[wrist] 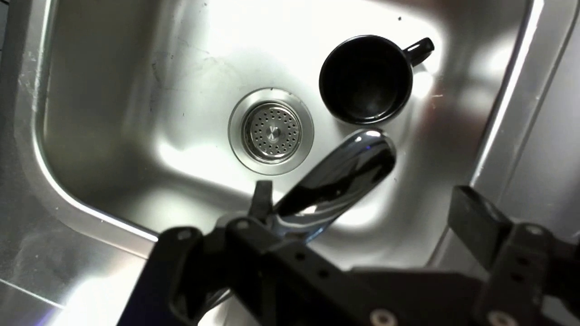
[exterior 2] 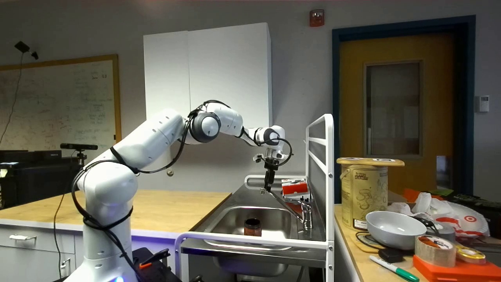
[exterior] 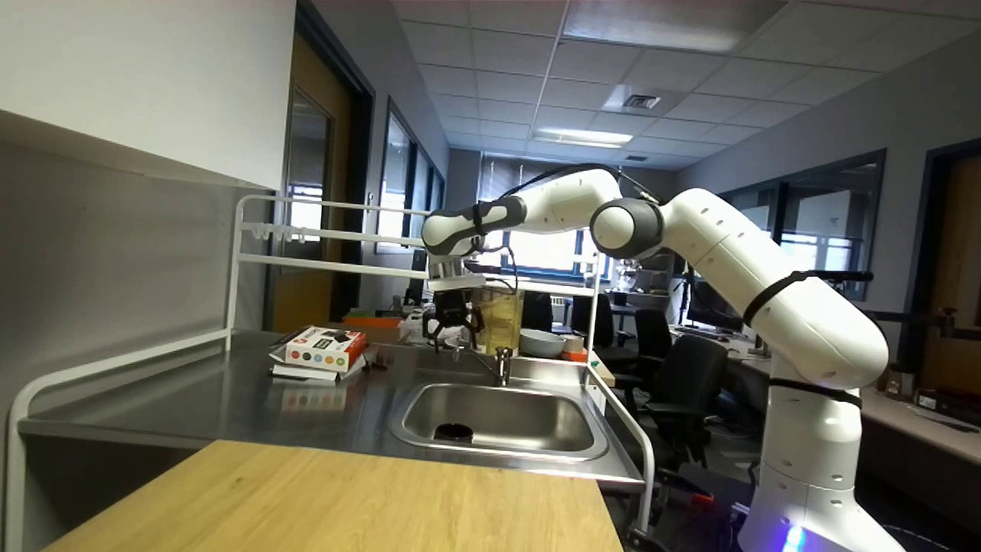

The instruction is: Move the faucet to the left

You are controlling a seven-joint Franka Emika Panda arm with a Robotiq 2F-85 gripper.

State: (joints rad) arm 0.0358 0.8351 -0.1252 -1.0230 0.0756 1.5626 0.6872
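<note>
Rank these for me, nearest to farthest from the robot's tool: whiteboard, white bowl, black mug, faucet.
In an exterior view, going out from the tool:
1. Faucet: its spout end is right by the tool.
2. Black mug: lower down, in the sink.
3. White bowl: at the picture's right, past the white rack.
4. Whiteboard: in the background, at the picture's left.

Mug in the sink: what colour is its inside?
The mug is black inside, clearest in the wrist view.
</note>
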